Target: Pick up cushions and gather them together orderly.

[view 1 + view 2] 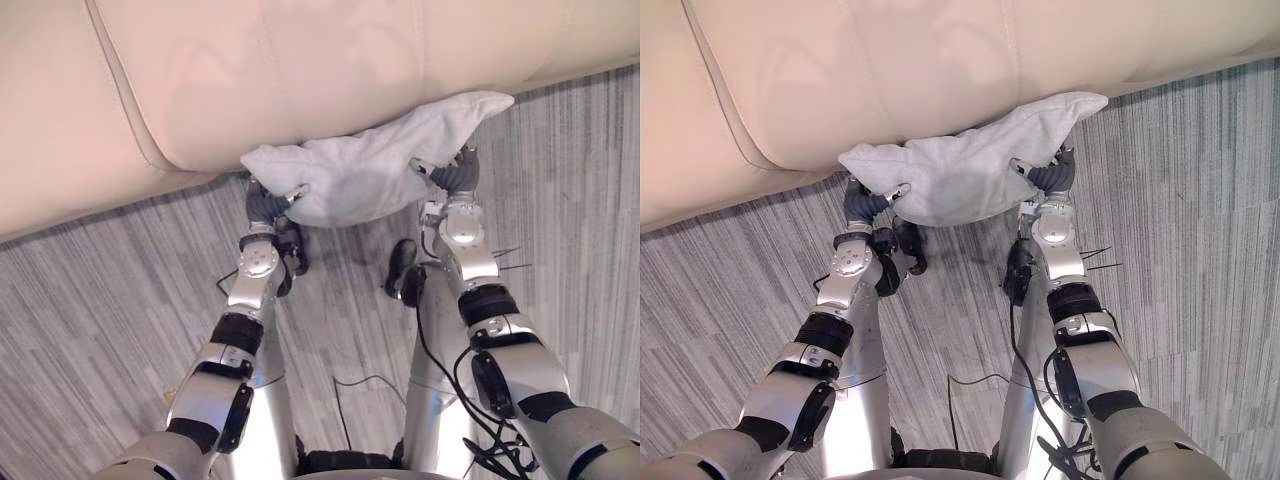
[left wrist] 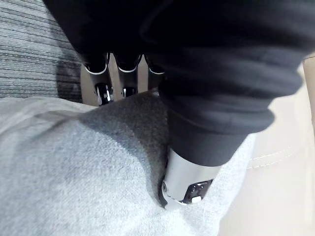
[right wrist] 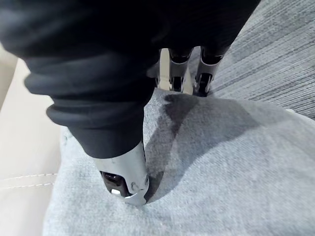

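The cushion (image 1: 370, 165) is hanging between the two hands, clear of the floor (image 1: 100, 320) and up against the front edge of the sofa (image 1: 300, 70); whether it is touching the sofa cannot be told. The left hand (image 1: 268, 200) is pinching the cushion's left end, with its thumb pressing down into the top of the fabric and its fingers running underneath. The right hand (image 1: 452, 175) is pinching it the same way nearer the right end, where one pointed corner is sticking out past the hand over the floor. The sofa is lying directly behind the cushion, its seat spreading across the far side of the scene. The cushion is pale grey, soft and finely woven, sagging and creasing in the middle. The sofa is cream, smooth like leather, with stitched seams and a rounded front edge. The floor is showing as grey carpet with fine streaks.
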